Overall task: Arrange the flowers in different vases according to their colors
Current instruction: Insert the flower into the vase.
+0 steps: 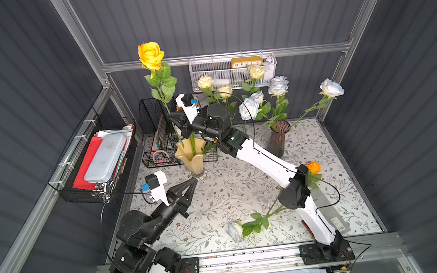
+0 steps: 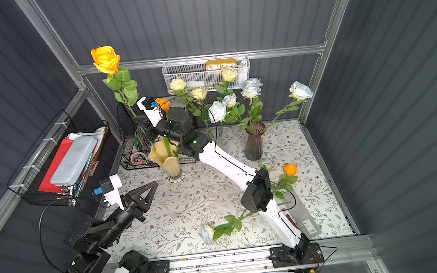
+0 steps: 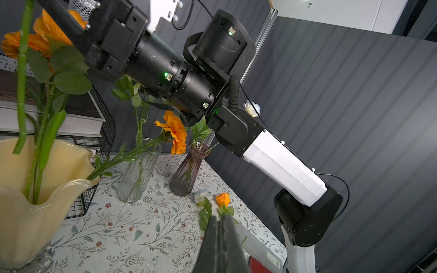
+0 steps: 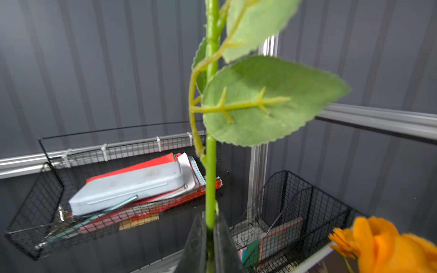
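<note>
1. My right gripper [image 4: 209,224] is clamped on the green stem of the yellow-orange rose [image 1: 151,55]. My left gripper [image 1: 193,182] is closed on nothing and hovers over the tablecloth [image 1: 217,196], near the foot of the pale yellow vase [image 1: 192,161].
2. The held rose stands nearly upright. Its long axis is vertical, with the bloom high above and the cut end pointing down at that vase's mouth. In the left wrist view the stem end sits about level with the ruffled rim, so I judge it not yet seated.
3. Done so far:
   - A marigold [image 3: 173,132] and other orange blooms are in the pale yellow vase.
   - Cream roses [image 1: 206,82] stand in the clear glass vase [image 3: 139,175].
   - White roses [image 1: 277,86] fan out of the purple vase [image 1: 278,140].
4. Left to do:
   - A white rose [image 1: 235,230] lies flat on the tablecloth. Its axis is diagonal, with the bloom toward the front edge and the stem running toward my right arm [image 1: 262,155].
   - An orange rose [image 1: 313,167] lies beside that arm's elbow, its stem hidden under it.
   - A small white bloom [image 3: 201,195] lies near the purple vase's foot.
5. I judge the sorting well past halfway.
</note>
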You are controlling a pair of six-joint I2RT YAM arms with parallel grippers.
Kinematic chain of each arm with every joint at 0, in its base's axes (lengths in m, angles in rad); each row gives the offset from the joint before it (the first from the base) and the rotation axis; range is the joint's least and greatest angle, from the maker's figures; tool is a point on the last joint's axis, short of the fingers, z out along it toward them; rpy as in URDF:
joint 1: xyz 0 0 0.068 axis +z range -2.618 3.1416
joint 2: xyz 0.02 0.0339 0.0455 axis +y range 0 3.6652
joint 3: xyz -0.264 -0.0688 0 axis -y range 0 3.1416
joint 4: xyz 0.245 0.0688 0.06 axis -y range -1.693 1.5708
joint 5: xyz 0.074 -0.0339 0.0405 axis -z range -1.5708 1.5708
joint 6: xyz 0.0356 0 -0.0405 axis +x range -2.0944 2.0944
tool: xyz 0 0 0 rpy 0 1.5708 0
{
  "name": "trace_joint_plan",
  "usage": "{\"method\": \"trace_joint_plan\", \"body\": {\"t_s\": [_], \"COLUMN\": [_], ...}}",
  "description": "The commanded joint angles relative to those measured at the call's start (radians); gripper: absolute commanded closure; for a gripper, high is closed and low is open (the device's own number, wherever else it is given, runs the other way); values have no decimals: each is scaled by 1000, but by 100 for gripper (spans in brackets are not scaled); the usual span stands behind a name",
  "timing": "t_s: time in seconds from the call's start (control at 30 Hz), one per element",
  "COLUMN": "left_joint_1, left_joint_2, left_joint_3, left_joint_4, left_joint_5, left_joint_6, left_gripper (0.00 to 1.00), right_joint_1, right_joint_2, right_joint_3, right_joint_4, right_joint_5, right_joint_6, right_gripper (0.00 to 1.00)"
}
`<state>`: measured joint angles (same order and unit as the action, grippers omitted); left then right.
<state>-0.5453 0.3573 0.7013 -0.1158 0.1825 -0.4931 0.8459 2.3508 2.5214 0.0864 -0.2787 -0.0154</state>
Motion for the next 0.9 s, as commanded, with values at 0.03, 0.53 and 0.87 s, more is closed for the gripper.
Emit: {"method": "trace_joint_plan", "body": {"t_s": [0.03, 0.53, 0.87], "left_joint_1": [1, 1, 1], "left_joint_2": [5, 19, 70], "left_joint_3": [-18, -36, -97], "left_joint_4": [-8, -13, 35], "left_joint_5": [-32, -98, -51], "left_joint_6": [-5, -27, -50], "left_gripper": [100, 85, 30], "right_joint_1": [-24, -19, -21], "right_joint_2": [-4, -441, -853], "right_joint_3": [-105, -640, -962], "right_joint_4": [38, 172, 70], "right_joint_5": [14, 53, 169], "right_joint_6": [0, -59, -7], "right_gripper": [98, 42, 35]}}
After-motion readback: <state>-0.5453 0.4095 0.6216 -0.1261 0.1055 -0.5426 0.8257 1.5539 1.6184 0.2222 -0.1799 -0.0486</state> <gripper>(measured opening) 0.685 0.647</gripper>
